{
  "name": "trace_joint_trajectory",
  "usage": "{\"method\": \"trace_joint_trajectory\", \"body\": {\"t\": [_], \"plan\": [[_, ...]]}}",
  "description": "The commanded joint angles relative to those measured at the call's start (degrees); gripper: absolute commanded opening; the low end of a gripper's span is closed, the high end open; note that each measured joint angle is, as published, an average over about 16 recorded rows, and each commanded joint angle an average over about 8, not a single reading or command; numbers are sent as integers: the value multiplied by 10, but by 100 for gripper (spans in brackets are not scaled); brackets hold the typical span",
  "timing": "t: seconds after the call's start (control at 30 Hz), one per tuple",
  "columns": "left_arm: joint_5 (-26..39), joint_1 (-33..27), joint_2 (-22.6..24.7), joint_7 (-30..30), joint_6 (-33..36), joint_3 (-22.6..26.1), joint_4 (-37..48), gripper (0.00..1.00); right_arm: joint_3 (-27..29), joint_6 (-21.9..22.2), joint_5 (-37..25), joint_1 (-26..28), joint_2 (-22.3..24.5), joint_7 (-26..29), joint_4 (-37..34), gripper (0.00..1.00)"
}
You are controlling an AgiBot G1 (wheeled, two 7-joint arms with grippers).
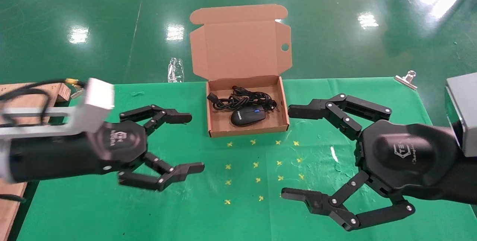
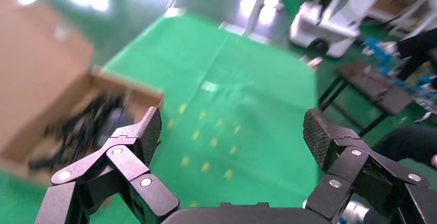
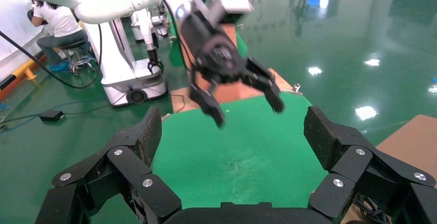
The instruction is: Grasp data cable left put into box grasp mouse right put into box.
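Note:
The brown cardboard box (image 1: 284, 101) stands open at the far middle of the green table, its lid tilted back. Inside it the coiled black data cable (image 1: 238, 98) lies toward the back, and the black mouse (image 1: 247, 116) with a blue wheel rests in front of it. My left gripper (image 1: 188, 141) hovers left of the box, open and empty. My right gripper (image 1: 292, 151) hovers to the box's right and nearer me, also open and empty. The left wrist view shows the box (image 2: 141, 96) blurred beside my left gripper (image 2: 232, 131). The right wrist view shows my right gripper (image 3: 232, 131) and the left gripper (image 3: 247, 108) beyond.
Yellow cross marks (image 1: 257, 162) dot the green cloth (image 1: 208, 203) in front of the box. A metal clip (image 1: 407, 78) sits at the table's far right corner and a crumpled clear wrapper (image 1: 175, 70) lies beyond the far edge. A wooden bench (image 1: 22, 95) borders the left side.

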Motion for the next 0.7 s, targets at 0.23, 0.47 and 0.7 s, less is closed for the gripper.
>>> {"method": "trace_joint_trajectory", "body": {"t": [0.23,0.47,0.7], "plan": [[-130,34,-27,79,59,-54,-19,100,0,0,0,0,0,0,0,100],[-176,46,-36,98,78,-72,-25,100,0,0,1,0,1,0,0,100],[-159,42,-33,92,71,-66,-23,100,0,0,1,0,0,0,0,100]]}}
